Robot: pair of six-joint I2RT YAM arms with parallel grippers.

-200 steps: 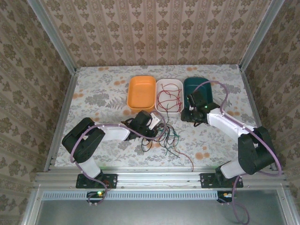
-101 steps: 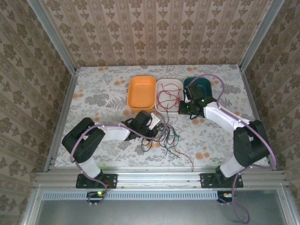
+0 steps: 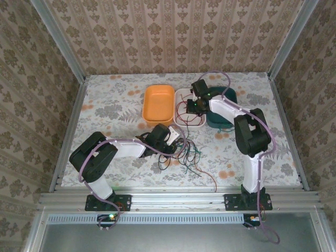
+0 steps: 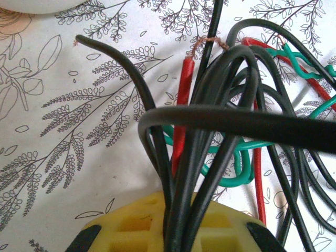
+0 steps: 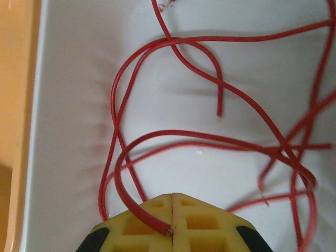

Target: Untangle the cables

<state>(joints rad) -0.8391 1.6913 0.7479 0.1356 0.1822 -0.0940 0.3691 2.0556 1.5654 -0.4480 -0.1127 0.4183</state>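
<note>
Right pincer swung into tray; pinches red cable

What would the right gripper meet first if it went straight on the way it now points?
Most likely the red cables lying in the white tray, then the tray floor just behind them; depth is hard to judge.

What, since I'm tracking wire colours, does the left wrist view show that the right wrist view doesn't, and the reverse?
Left wrist, not right: black cables bunched in the shut left gripper, a green cable woven among them, the floral table. Right wrist, not left: the white tray, the orange tray beside it, the right gripper pinching one of the red cables lying in the white one. Both: red cables, yellow finger pads.
</note>
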